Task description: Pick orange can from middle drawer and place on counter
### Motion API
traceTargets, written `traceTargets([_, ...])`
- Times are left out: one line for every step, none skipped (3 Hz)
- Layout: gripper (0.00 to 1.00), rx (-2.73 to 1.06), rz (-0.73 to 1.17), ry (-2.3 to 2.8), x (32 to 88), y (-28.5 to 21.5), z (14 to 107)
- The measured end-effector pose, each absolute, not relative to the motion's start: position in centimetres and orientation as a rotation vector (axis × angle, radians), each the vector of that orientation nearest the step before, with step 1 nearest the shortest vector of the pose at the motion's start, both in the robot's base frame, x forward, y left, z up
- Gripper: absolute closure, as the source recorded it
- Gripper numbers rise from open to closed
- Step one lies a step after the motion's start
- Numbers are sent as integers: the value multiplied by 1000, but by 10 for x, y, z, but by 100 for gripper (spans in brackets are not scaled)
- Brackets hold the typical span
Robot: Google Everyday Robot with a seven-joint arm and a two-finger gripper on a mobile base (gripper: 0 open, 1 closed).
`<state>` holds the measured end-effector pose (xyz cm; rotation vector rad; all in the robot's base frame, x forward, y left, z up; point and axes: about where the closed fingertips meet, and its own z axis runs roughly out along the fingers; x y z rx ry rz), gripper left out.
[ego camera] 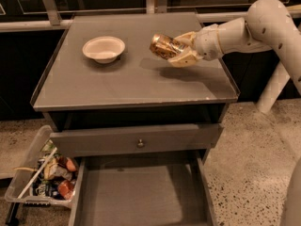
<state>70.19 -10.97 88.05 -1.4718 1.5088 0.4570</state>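
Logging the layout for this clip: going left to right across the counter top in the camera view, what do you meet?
white bowl → orange can → gripper, its fingers shut on the can's right end, holding it over the right half of the counter.

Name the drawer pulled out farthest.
The middle drawer, its floor showing, under the knobbed drawer. The gripper holds the can over the counter.

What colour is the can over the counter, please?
The can is shiny golden-orange, camera view; the tool grips it above the counter.
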Motion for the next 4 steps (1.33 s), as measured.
traceTargets([100, -1554, 527, 1458, 694, -89, 882])
traceTargets([100, -1640, 553, 1443, 683, -70, 879])
traceTargets([100, -1672, 552, 1485, 680, -66, 863])
traceTargets([81, -1674, 553, 1487, 680, -66, 861])
